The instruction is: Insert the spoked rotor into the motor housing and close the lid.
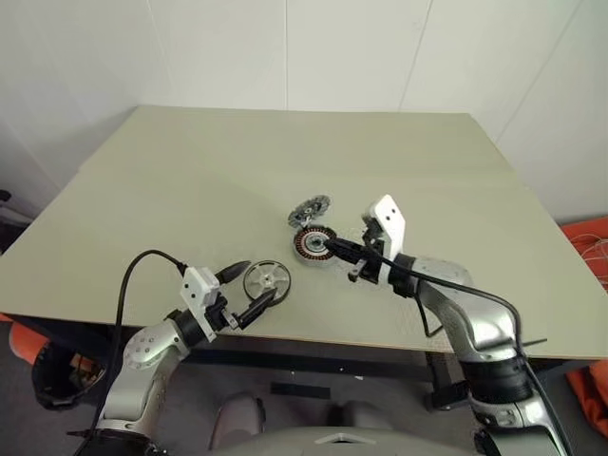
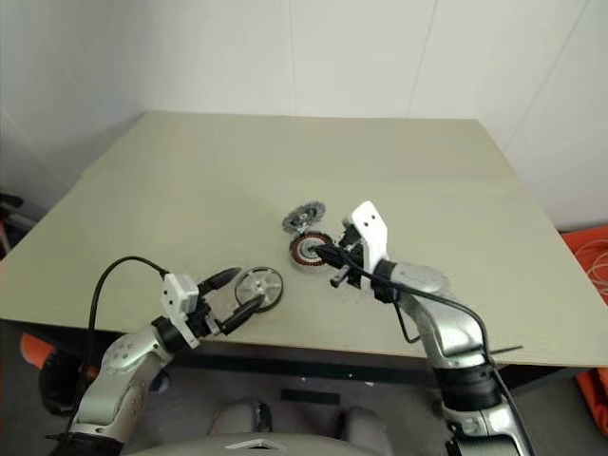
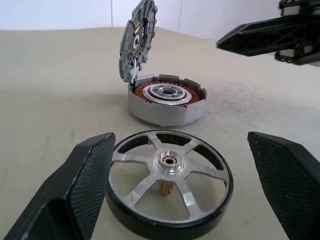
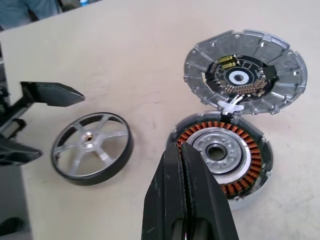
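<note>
Black open left end effector (image 3: 175, 190) straddles spoked rotor (image 3: 169, 182); closed right end effector (image 4: 186, 165) over motor housing (image 4: 225, 160).

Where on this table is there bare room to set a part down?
The far half of the table, behind the lid, is bare, as are both side stretches. It is crowded near the front edge: the wheel lies between the open left hand's fingers, and the closed right hand sits over the housing, whose lid stands open.

On the table (image 1: 190, 180), the rotor (image 1: 265, 280) lies nearest its front edge, the housing (image 1: 312, 243) behind and right, the lid (image 1: 309, 209) hinged up behind it.
</note>
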You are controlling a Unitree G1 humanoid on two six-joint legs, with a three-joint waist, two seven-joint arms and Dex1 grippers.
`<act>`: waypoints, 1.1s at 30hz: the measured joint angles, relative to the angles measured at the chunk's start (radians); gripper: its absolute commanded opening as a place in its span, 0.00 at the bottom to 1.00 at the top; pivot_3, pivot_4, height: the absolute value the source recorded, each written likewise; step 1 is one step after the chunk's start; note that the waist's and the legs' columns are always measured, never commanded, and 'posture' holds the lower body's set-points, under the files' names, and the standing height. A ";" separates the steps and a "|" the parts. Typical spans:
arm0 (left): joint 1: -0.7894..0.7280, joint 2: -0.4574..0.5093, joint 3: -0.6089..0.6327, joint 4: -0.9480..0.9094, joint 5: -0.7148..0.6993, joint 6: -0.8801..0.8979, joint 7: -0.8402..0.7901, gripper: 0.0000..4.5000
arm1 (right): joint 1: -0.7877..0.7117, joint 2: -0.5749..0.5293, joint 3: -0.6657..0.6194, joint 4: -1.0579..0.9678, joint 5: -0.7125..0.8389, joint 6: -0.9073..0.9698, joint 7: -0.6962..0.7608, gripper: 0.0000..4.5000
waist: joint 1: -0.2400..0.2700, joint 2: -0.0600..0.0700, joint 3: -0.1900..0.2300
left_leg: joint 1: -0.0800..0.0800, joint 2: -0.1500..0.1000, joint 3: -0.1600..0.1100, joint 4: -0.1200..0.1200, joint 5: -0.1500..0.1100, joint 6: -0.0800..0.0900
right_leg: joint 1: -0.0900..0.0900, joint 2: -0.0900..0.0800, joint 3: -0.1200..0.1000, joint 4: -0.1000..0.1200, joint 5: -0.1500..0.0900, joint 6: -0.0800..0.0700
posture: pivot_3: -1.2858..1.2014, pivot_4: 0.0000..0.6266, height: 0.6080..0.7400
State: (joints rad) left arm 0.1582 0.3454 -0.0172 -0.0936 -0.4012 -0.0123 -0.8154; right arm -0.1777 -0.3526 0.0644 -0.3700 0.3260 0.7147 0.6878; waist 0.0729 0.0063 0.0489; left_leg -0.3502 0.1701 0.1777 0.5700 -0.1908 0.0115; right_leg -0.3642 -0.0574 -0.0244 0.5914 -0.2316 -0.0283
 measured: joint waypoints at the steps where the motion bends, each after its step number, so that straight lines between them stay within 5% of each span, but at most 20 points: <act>1: 0.002 0.003 0.005 0.000 -0.007 0.007 -0.003 1.00 | 0.011 0.000 -0.006 -0.010 0.008 0.008 -0.009 0.00 | -0.001 0.000 0.000 | 0.000 0.000 0.000 0.000 0.000 0.000 | 0.000 0.000 0.000 0.000 0.000 0.000 | 0.52 0.00 1.00; 7: 0.037 0.022 0.042 -0.013 -0.109 0.146 -0.009 1.00 | 0.079 0.041 -0.020 -0.040 0.032 0.016 -0.088 0.00 | -0.002 0.000 0.000 | 0.000 0.000 0.000 0.000 0.000 -0.001 | -0.002 0.000 0.001 0.000 0.000 0.000 | 0.52 0.00 1.00; 20: 0.120 0.130 0.185 -0.357 -0.712 0.813 0.276 1.00 | 0.107 0.061 -0.021 -0.044 0.052 0.014 -0.154 0.00 | -0.002 0.001 0.001 | 0.000 -0.001 0.000 0.000 0.000 -0.001 | -0.002 0.000 0.001 0.000 0.000 0.000 | 0.52 0.00 1.00; 33: -0.042 0.147 0.253 -0.215 -1.083 0.994 0.644 1.00 | 0.119 0.043 -0.023 -0.075 0.068 0.013 -0.184 0.00 | -0.002 0.000 0.000 | -0.001 -0.001 0.000 0.000 0.001 -0.002 | -0.001 0.001 0.001 0.000 0.000 0.000 | 0.52 0.00 1.00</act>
State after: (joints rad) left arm 0.1162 0.4924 0.2357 -0.3086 -1.4841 0.9818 -0.1709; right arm -0.0589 -0.3097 0.0416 -0.4453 0.3945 0.7280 0.5039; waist 0.0711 0.0061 0.0490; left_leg -0.3509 0.1695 0.1772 0.5704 -0.1898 0.0099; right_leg -0.3653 -0.0562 -0.0236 0.5916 -0.2318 -0.0278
